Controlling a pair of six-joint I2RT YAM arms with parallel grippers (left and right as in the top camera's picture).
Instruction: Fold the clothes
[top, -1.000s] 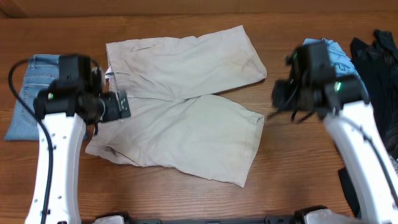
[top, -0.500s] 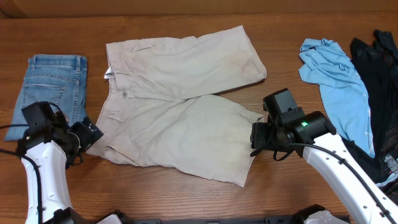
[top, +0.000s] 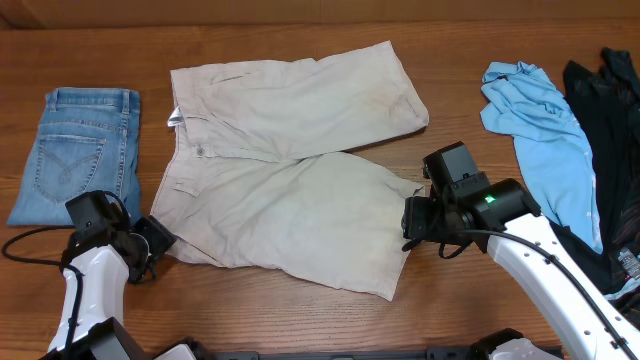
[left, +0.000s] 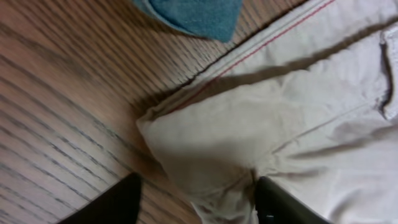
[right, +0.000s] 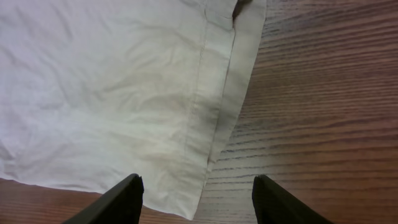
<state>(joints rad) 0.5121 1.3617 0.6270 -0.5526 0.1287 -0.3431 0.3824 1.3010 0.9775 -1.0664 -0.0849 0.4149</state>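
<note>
Currently | shorts (top: 290, 170) flat | waistband left | legs point right

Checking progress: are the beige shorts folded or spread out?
Spread out: the shorts lie flat on the table, both legs apart and full length, nothing doubled over.

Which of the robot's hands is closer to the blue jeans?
Left. The left hand is just beside the jeans, at the shorts waistband corner; the right hand is across the shorts, at a leg hem.

We find the shorts (top: 290, 160) in the middle of the desk (top: 300, 320).
Jeans (top: 75, 150) lie left of them, a shirt (top: 535, 120) right, beyond the right end effector (top: 408, 225).
</note>
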